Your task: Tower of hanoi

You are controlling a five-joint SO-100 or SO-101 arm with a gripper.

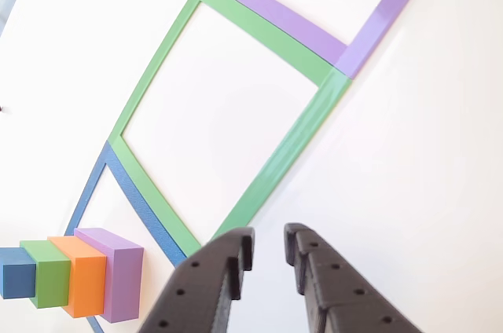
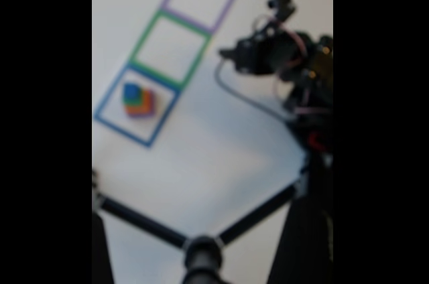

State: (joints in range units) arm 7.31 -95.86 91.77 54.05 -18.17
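In the other view, the fingers (image 1: 269,250) are seen slightly spread, with nothing between them, above the white counter (image 1: 424,152). The block stack (image 2: 139,100) is located inside the blue square (image 2: 107,98), as shown blurred in the fixed view; its purple block (image 1: 118,274) is resolved in the other view.

No text, label, brand, number or sign can be read in either picture.
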